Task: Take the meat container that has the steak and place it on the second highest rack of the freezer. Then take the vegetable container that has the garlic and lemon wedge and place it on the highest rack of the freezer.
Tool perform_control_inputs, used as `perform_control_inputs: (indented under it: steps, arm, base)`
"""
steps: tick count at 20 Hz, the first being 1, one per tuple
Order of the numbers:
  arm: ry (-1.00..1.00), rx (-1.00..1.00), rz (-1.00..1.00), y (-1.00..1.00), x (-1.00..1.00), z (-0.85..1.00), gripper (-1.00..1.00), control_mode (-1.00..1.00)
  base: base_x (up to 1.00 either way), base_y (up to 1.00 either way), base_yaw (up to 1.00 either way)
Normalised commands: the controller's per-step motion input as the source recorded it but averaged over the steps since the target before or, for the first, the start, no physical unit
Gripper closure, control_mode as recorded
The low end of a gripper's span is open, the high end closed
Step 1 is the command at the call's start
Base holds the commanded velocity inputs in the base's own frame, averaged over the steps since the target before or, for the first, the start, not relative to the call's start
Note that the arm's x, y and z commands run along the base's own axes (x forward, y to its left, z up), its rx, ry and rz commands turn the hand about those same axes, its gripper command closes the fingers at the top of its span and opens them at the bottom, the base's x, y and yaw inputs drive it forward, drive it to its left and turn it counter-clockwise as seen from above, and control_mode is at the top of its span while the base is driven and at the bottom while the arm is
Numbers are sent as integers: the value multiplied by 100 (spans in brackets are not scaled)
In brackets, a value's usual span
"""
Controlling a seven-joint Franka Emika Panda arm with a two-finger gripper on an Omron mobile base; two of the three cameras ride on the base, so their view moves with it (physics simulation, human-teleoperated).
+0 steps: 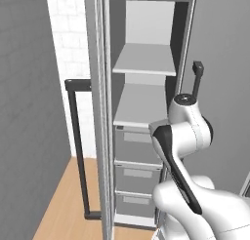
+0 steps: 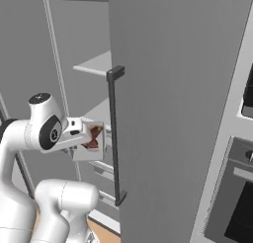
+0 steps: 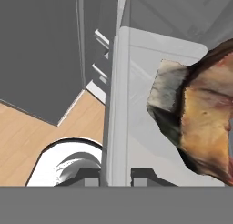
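Left of centre in the right base view, the gripper (image 2: 85,135) is clamped on the rim of the meat container (image 2: 89,149), steak (image 2: 93,138) inside. Tray sits just beside the freezer (image 2: 163,89) door's black handle (image 2: 114,138). Both white shelves (image 1: 141,107) lie bare beyond.

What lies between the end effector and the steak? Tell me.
Hand view: just the meat container's rim, pinched by the end effector, then bare tray floor before the steak.
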Motion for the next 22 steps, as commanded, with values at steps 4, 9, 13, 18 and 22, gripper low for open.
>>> perform_control_inputs:
  steps: [4,9,13,18,22]
  arm:
    - [0,0,0,0,0,0,100,100]
    - [0,0,0,0,0,0,100,100]
    - [0,0,0,0,0,0,100,100]
    - [0,0,0,0,0,0,100,100]
    - [0,0,0,0,0,0,100,100]
  base:
    - [1,40,0]
    - [30,11,0]
    - [0,0,0]
    - [0,0,0]
    - [0,0,0]
